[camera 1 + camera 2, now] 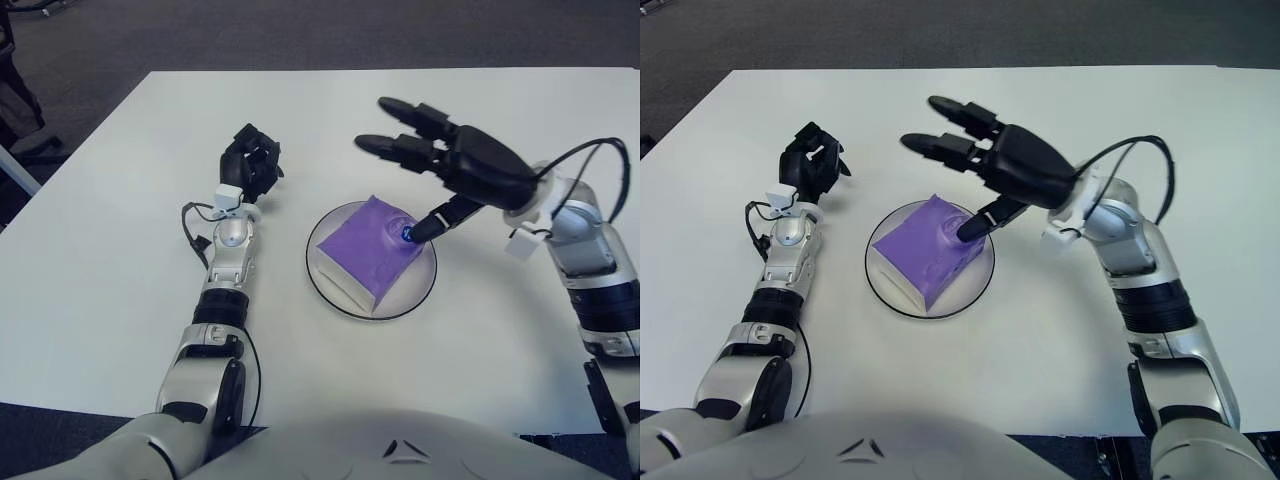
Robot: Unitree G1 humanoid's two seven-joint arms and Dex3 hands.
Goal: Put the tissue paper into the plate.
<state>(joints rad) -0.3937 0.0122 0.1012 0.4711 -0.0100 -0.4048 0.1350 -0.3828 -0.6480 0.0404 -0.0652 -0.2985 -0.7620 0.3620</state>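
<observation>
A purple tissue pack (pixel 368 250) lies in a round plate (pixel 326 278) at the middle of the white table. My right hand (pixel 420 160) hovers just above and to the right of the pack, fingers spread and holding nothing; its thumb tip (pixel 412 231) points down at the pack's right top edge. The same hand shows in the right eye view (pixel 970 160). My left hand (pixel 250 160) shows to the left of the plate, apart from it, with its fingers curled and nothing in them.
The white table (pixel 120 260) stretches around the plate. Dark floor lies beyond the far edge. A cable (pixel 590 160) loops from my right wrist. A dark object (pixel 15 90) stands at the far left off the table.
</observation>
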